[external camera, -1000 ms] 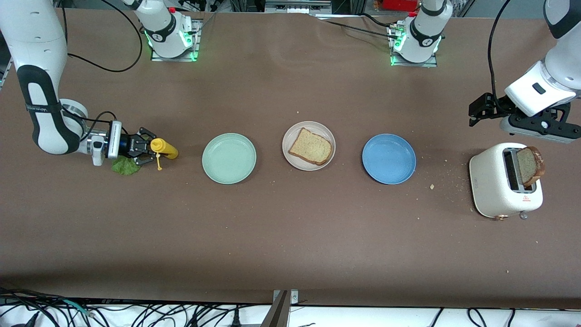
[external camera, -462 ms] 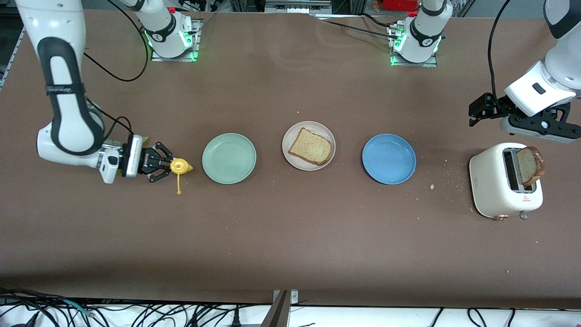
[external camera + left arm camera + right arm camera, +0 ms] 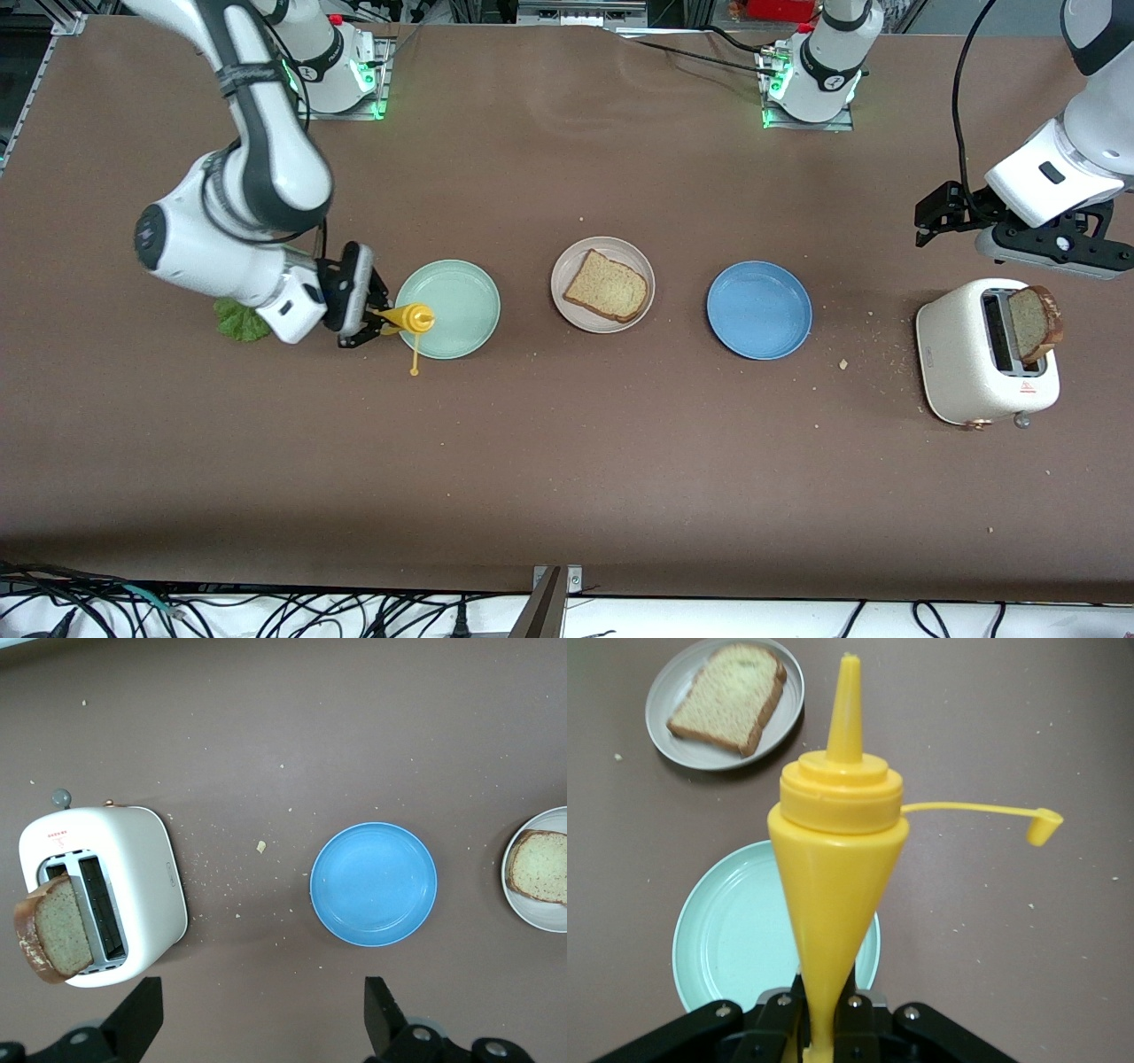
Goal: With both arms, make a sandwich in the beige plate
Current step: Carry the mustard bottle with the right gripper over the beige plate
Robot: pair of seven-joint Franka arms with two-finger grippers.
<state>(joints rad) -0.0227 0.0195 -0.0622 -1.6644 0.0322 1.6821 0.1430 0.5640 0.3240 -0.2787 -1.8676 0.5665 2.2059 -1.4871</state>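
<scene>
My right claw [image 3: 376, 316] grips the bottle [image 3: 406, 317] over the mint plate [image 3: 461, 301]; I'd keep the nozzle level until over the bread [image 3: 606, 285]. Left claw [image 3: 257, 1023] waits open above the toaster [image 3: 985, 353].

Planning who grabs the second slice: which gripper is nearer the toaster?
Left. The left gripper hangs open high above the toaster; the right gripper, holding the yellow squeeze bottle, is over the mint green plate.
</scene>
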